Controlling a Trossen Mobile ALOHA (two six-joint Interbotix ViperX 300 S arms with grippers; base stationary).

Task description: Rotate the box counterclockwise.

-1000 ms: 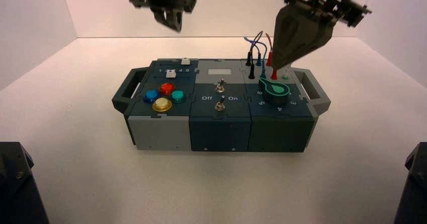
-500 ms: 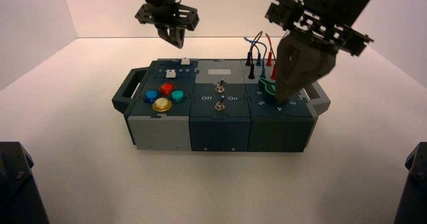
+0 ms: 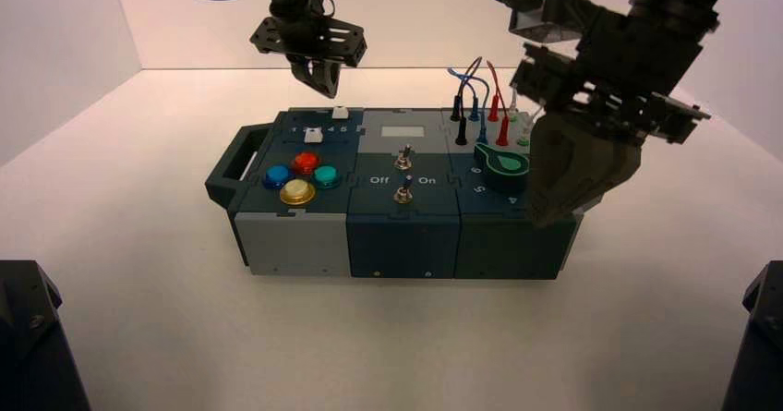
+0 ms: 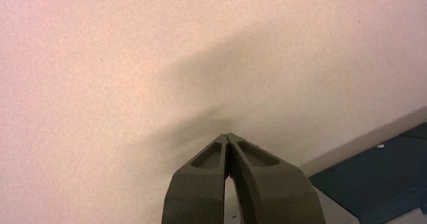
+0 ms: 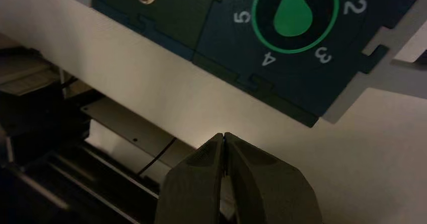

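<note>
The box (image 3: 403,245) sat on the table (image 3: 397,346), its long near side square to the high view. Both hands were shut, fingertips together, with nothing held. The right hand (image 3: 543,219) hung near the box's four o'clock corner, apart from it in the right wrist view. The left hand (image 3: 330,92) hung off toward eleven o'clock, beyond the far edge.

On the box's top, the blue (image 3: 278,176), red (image 3: 306,163), green (image 3: 326,176) and yellow (image 3: 297,191) buttons clustered at eight o'clock, and two white sliders (image 3: 314,135) sat at ten. Two toggle switches (image 3: 403,192) stood about the middle. The green-ringed knob (image 5: 293,20) was toward three o'clock, and looped wires (image 3: 478,78) rose at one. A side handle (image 3: 222,168) stuck out at nine.
</note>
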